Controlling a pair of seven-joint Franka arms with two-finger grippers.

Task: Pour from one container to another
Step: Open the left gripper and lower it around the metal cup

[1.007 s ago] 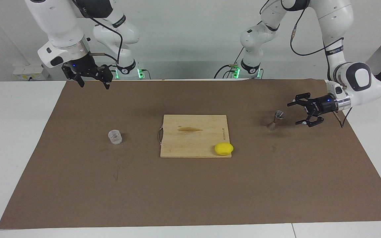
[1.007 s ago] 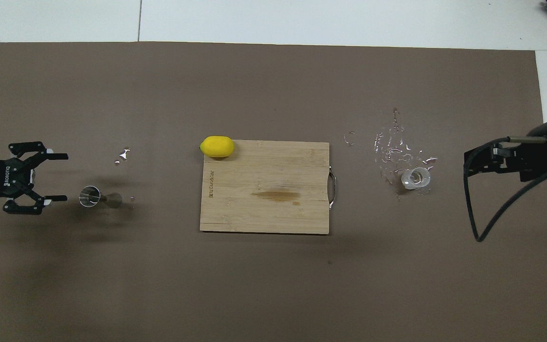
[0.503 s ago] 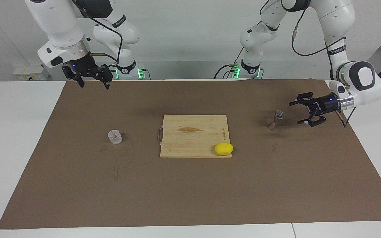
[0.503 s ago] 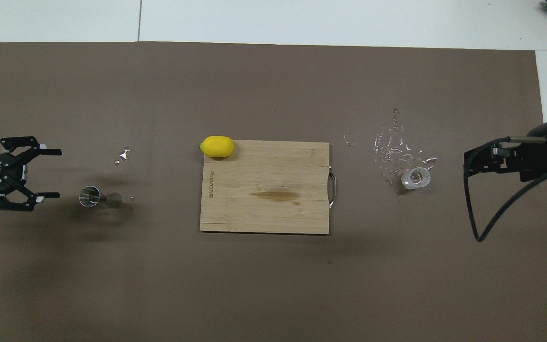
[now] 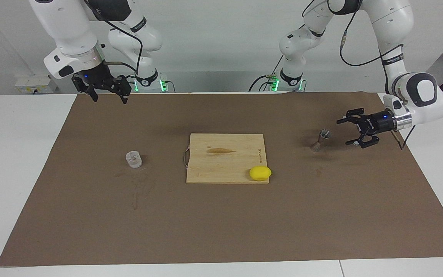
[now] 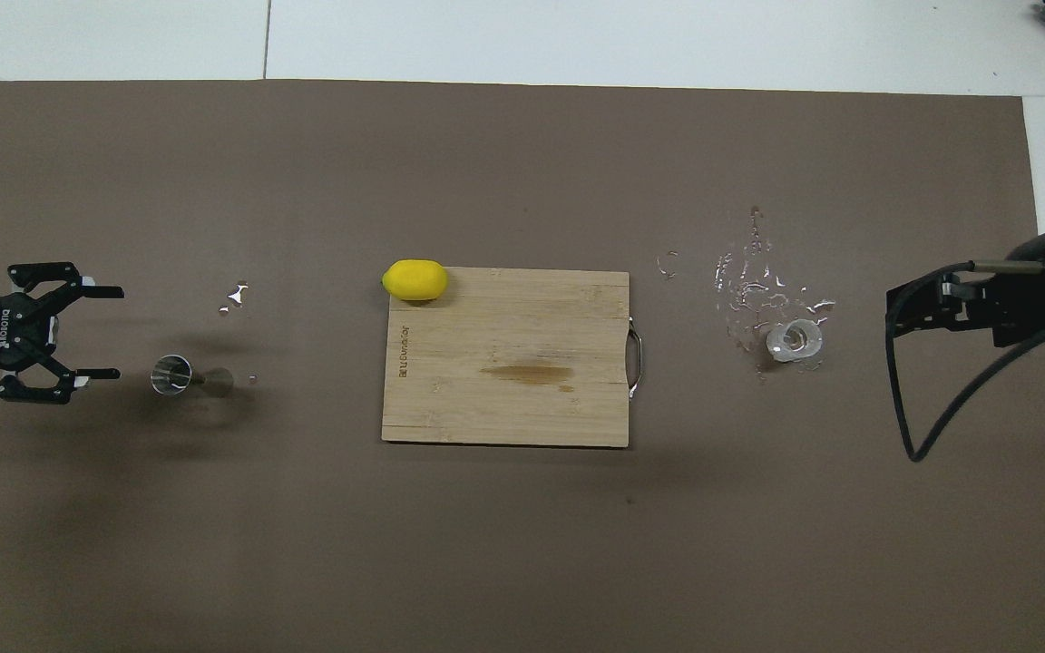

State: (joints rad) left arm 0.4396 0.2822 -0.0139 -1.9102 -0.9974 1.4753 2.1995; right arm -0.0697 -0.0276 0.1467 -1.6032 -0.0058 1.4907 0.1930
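A lemon [image 5: 260, 173] sat on the corner of the wooden cutting board [image 5: 225, 154], mid-table on the brown mat [image 5: 221, 223].

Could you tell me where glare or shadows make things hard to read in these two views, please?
Overhead view: bright glints on the wet patches around the glass cup break up its clear outline; the jigger throws a soft shadow across the brown mat. Facing view: the cup looks faint against the mat, and the jigger is small and dim beside the left gripper.
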